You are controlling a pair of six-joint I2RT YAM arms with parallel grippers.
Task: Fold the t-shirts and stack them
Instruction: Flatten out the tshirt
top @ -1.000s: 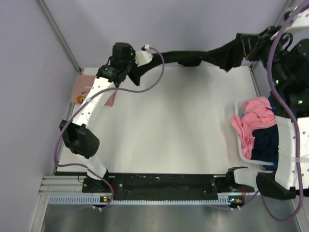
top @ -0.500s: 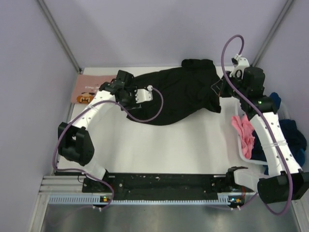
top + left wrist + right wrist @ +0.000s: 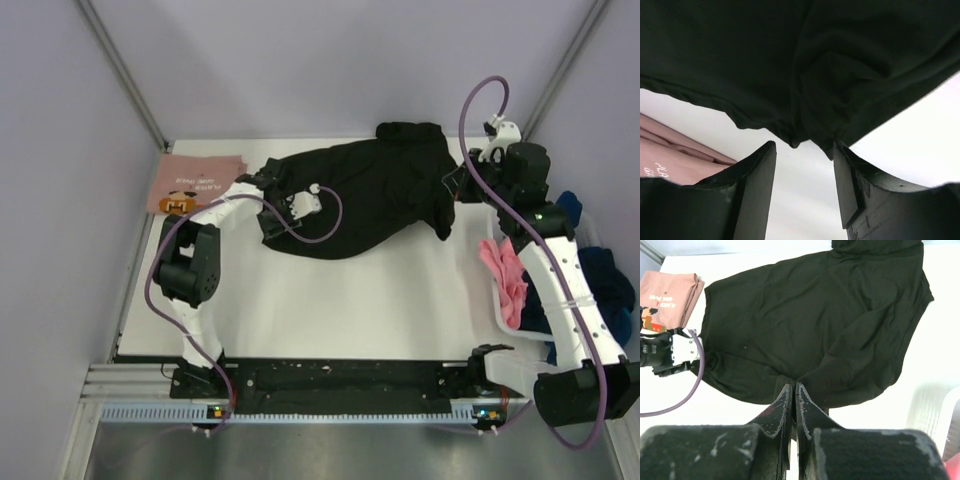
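A black t-shirt (image 3: 370,195) lies spread across the back of the white table (image 3: 350,300). My right gripper (image 3: 452,190) is shut on its right edge; in the right wrist view its fingertips (image 3: 793,385) pinch a fold of the black t-shirt (image 3: 815,315). My left gripper (image 3: 262,182) sits at the shirt's left edge. In the left wrist view the left gripper (image 3: 805,147) is open, with only bare table between the fingers, and the hem of the black t-shirt (image 3: 790,60) lies just beyond the tips. A folded pink t-shirt (image 3: 195,180) with a cartoon print lies at the back left.
A white bin (image 3: 497,310) at the right edge holds a crumpled pink t-shirt (image 3: 505,270) and blue ones (image 3: 600,275). Purple cables loop over both arms. Walls close off the table at the back and on the left.
A second ago both grippers held the black t-shirt stretched in the air at the back. It now lies on the table; the left gripper has let go and its arm has folded back.
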